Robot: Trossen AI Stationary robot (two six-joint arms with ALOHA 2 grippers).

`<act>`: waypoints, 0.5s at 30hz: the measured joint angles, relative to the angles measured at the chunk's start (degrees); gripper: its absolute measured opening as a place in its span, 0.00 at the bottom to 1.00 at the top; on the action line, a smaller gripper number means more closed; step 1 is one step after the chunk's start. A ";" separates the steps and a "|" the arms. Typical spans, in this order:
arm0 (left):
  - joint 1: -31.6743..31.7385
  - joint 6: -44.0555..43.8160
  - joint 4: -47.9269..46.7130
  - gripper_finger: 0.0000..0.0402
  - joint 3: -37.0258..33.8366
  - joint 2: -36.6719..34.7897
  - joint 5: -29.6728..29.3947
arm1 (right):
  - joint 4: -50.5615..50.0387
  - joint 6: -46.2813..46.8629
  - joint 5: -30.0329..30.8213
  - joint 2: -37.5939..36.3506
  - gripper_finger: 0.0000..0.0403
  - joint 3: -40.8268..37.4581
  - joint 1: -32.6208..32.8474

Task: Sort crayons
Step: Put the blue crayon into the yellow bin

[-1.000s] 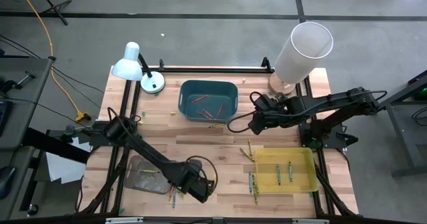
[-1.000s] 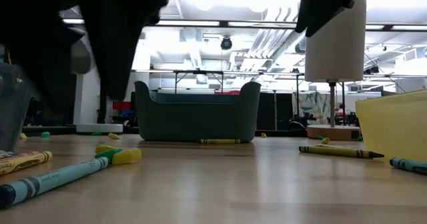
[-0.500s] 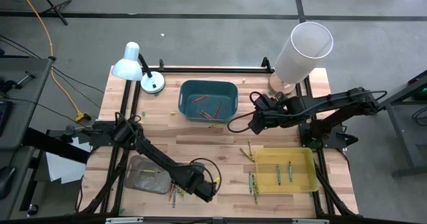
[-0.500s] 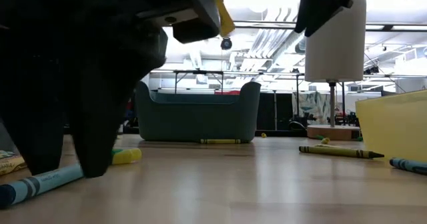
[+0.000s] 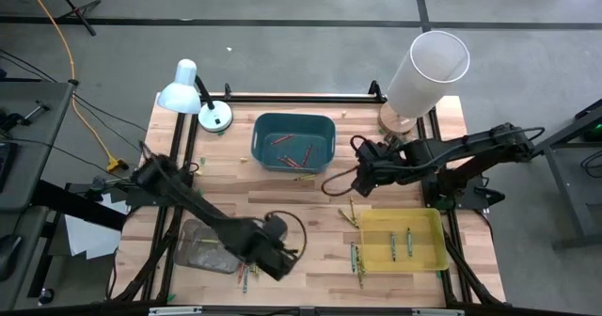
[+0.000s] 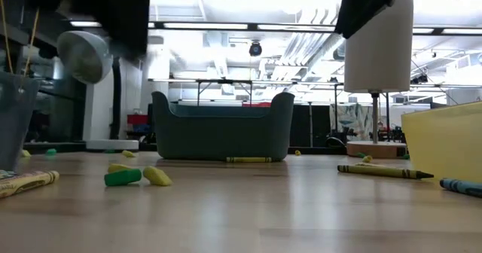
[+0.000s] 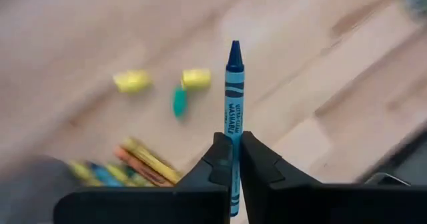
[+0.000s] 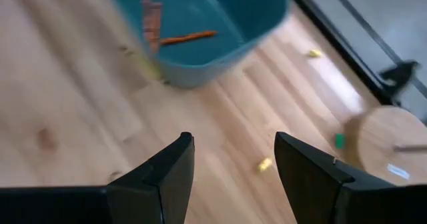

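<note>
Left gripper [image 7: 232, 159] is hanging over the near-left worktop [image 5: 310, 198], fingers [image 7: 218, 159] clamped on a blue crayon [image 7: 233, 91], beside the clear tray [image 5: 202, 245]. Right gripper [image 8: 233, 159] is hovering right of the teal bin [image 5: 293, 142], fingers apart, holding nothing. Crayons are lying in the yellow tray [image 5: 403, 239].

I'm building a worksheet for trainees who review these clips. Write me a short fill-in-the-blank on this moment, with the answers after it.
1. The left gripper is shut on a ____ crayon.
2. The teal tray holds crayons of a red-orange colour, while the ____ tray lies near the right arm.
3. The right gripper hovers over the table with its fingers ____.

Missing words: blue; yellow; open
</note>
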 joint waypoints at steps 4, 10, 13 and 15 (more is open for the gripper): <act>-0.66 11.58 -1.02 0.00 -0.09 -10.55 -14.74 | 6.35 -3.58 -4.61 0.00 0.50 0.00 3.26; 0.75 29.29 6.95 0.00 -4.69 -23.16 -26.54 | 21.91 -4.60 -8.00 0.00 0.50 -0.02 9.58; 1.79 39.11 24.94 0.00 -13.56 -28.54 -23.83 | 31.89 -4.69 -8.06 0.09 0.50 -0.02 12.01; 3.13 45.86 41.62 0.00 -21.38 -31.05 -16.97 | 40.23 -6.54 -8.05 0.78 0.50 -0.02 13.06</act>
